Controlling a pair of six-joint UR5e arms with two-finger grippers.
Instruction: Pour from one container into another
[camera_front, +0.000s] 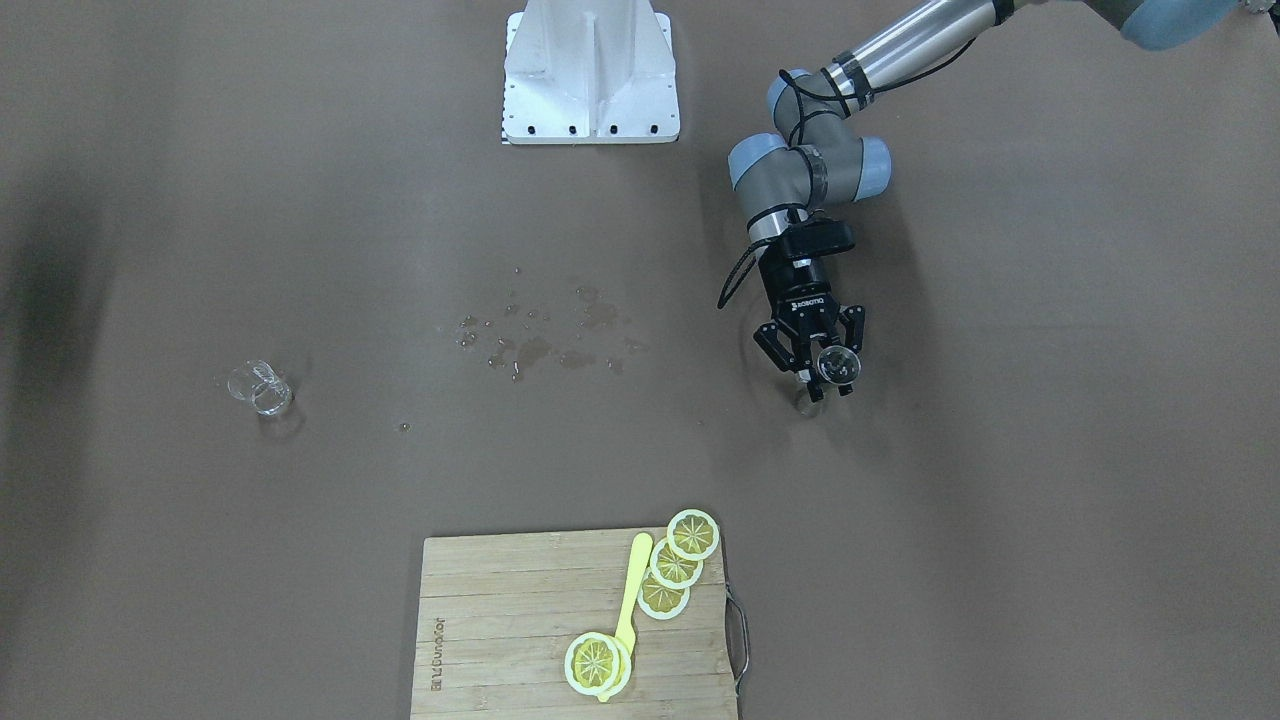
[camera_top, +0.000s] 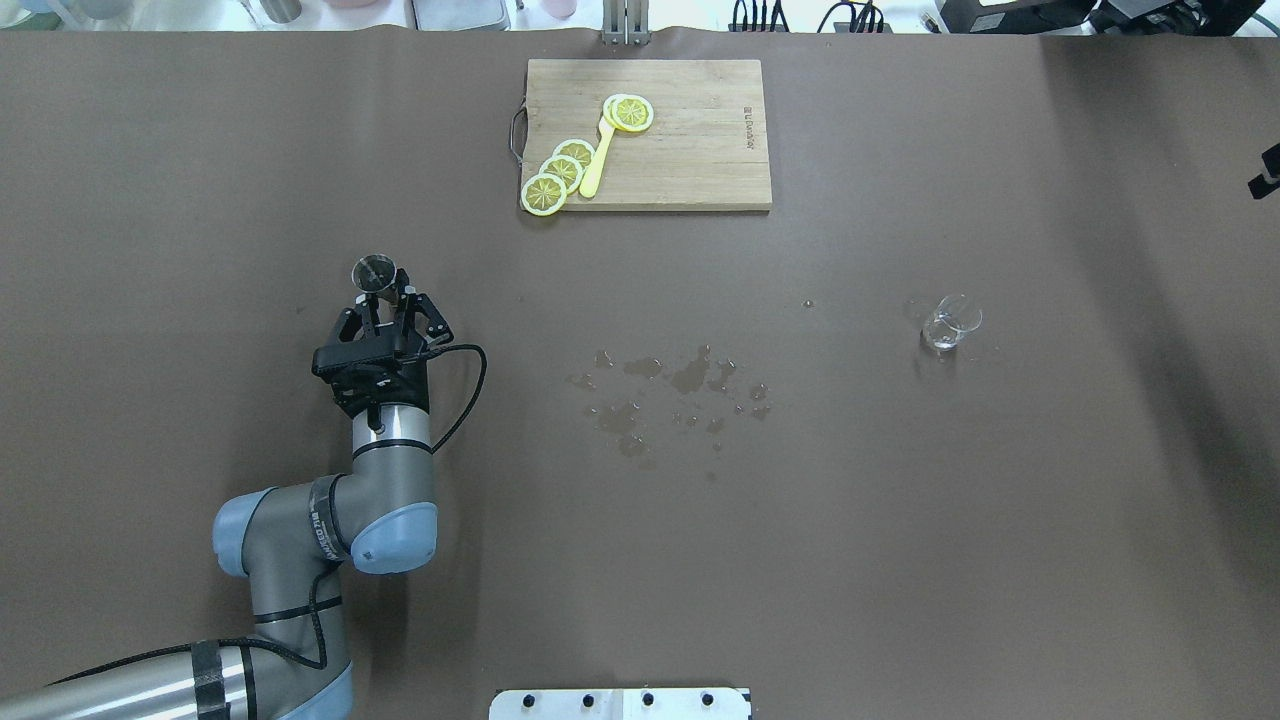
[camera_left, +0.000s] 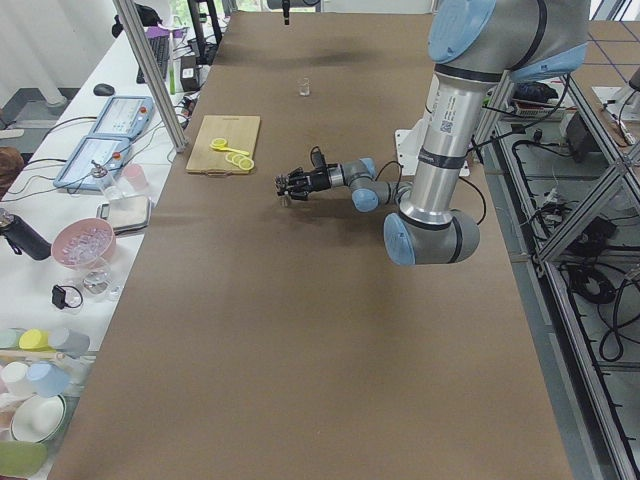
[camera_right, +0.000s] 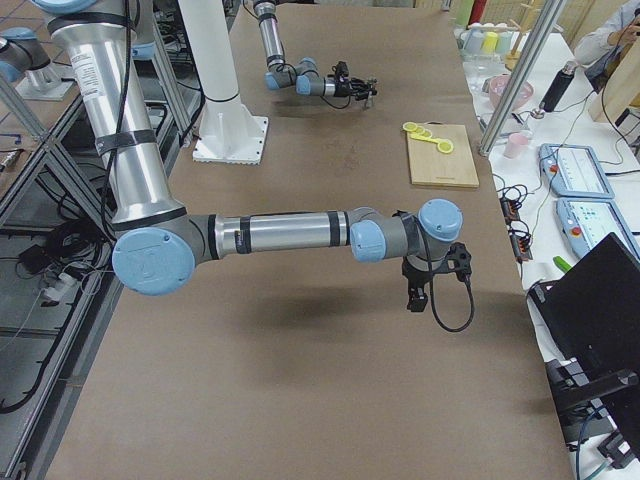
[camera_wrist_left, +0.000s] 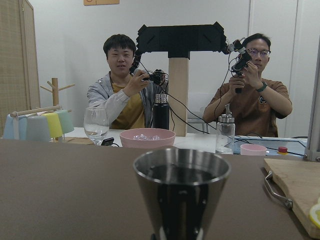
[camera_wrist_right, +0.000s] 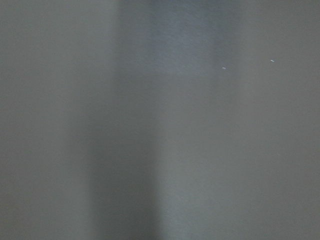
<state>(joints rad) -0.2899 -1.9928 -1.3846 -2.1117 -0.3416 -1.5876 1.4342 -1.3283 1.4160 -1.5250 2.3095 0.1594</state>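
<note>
The steel jigger (camera_top: 378, 272) stands upright at my left, low over the brown table, its dark mouth facing up. My left gripper (camera_top: 388, 297) lies level behind it, fingers closed on its narrow waist; the front view shows the same grip on the jigger (camera_front: 838, 367). The lower middle of the left wrist view is filled by the jigger (camera_wrist_left: 181, 185). The clear glass cup (camera_top: 950, 322) stands alone far to the right, also seen as a small cup (camera_front: 260, 387). My right gripper (camera_top: 1268, 172) barely shows at the edge, hanging above the table (camera_right: 415, 297); it is open.
A wet spill (camera_top: 670, 385) spreads over the table's middle. At the far edge lies a bamboo cutting board (camera_top: 690, 150) with lemon slices (camera_top: 560, 172) and a yellow utensil. Beyond the table's end, operators and a side table with a pink bowl (camera_wrist_left: 147, 137).
</note>
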